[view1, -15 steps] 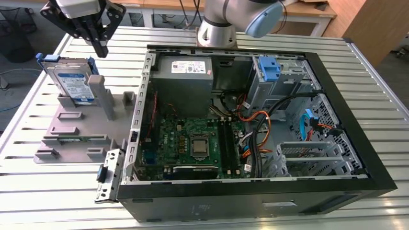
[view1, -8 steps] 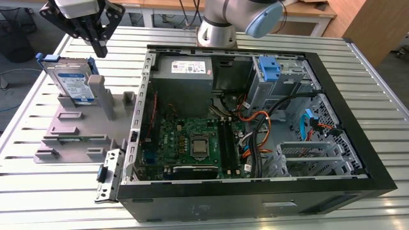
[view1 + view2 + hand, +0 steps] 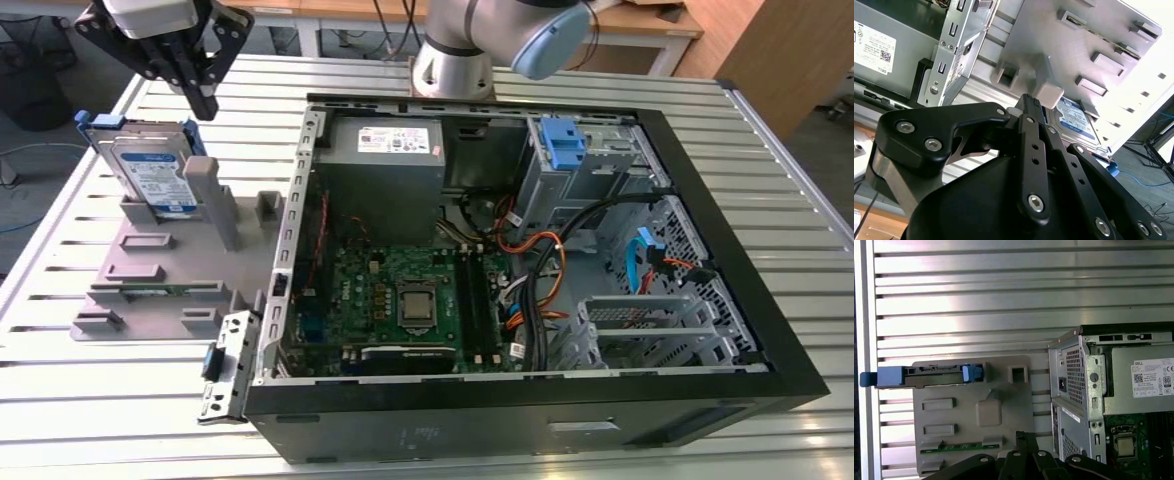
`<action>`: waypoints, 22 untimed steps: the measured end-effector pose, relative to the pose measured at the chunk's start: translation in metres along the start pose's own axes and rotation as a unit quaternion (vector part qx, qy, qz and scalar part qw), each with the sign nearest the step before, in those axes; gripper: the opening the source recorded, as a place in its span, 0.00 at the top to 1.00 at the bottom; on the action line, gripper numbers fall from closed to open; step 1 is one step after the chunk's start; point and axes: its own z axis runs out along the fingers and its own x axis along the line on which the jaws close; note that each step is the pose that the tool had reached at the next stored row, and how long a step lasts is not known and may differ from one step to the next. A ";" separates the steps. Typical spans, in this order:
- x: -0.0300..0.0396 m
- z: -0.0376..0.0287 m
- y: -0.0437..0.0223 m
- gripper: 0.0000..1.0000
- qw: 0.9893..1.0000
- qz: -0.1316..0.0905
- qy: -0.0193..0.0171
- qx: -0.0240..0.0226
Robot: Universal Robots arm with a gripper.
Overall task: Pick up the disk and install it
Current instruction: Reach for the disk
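Note:
The disk point(image 3: 150, 172) stands on edge in a slot of a grey holder plate point(image 3: 140, 268) at the exterior view's left, its white-and-blue label facing forward and a blue bracket around it. The first wrist view looks down on the disk point(image 3: 929, 376) as a thin strip with blue ends. In the second wrist view part of the disk's label point(image 3: 1075, 119) peeks past a grey post. My gripper point(image 3: 203, 106) hangs just above the disk's upper far corner, apart from it. The fingertips point(image 3: 1032, 103) are pressed together, shut on nothing. The gripper's tip point(image 3: 1024, 438) also appears in the first wrist view.
An open computer case point(image 3: 694, 200) lies flat beside the holder, showing a motherboard point(image 3: 400, 300), cables and a grey power supply point(image 3: 387, 150). A blue-latched drive bay point(image 3: 567, 145) sits at its far corner. The holder has upright posts point(image 3: 203, 185). All rests on a slatted metal table point(image 3: 120, 420).

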 end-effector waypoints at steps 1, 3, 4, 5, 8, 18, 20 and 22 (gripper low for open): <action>0.0008 0.0000 -0.0001 0.89 1.000 0.000 0.000 0.000; 0.0026 0.0001 -0.0002 0.89 1.000 0.000 0.000 0.000; 0.0036 0.0001 -0.0003 0.89 1.000 0.000 0.000 0.000; 0.0046 0.0000 -0.0004 0.89 1.000 0.000 0.000 0.000; 0.0082 0.0000 -0.0007 0.89 1.000 0.000 -0.001 0.000; 0.0215 -0.0001 -0.0016 0.89 1.000 0.000 -0.002 0.000; 0.0242 0.0000 -0.0019 0.89 1.000 0.000 -0.002 0.000; 0.0271 0.0000 -0.0021 0.89 1.000 0.000 -0.002 0.000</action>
